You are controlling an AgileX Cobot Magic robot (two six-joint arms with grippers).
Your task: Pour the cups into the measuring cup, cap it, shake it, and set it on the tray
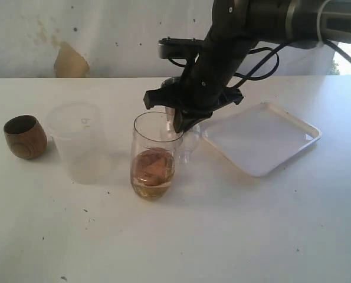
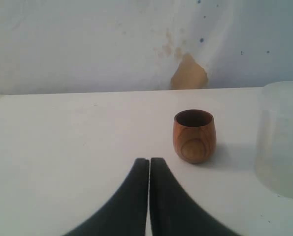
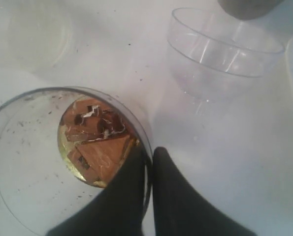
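My right hand (image 1: 179,124) pinches the thin rim of the clear, round-bottomed measuring cup (image 1: 153,158) at centre frame, brown shards in amber liquid inside, frosted cup (image 1: 78,141) left, flat white tray (image 1: 263,138) right; my left hand (image 2: 149,169) is closed empty near the wooden cup (image 2: 194,135).

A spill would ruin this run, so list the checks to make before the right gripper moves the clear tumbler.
1. Grip: right gripper pinches the rim of the tall clear straight-sided tumbler, one finger inside, one outside: ok.
2. Cap: tumbler mouth open: not ok.
3. Stance: tumbler upright on the white table: ok.
4. Emptying: small round brown wooden cup, inside dark: cannot tell.
5. Clearance: left gripper shut on nothing, facing the wooden cup: ok.
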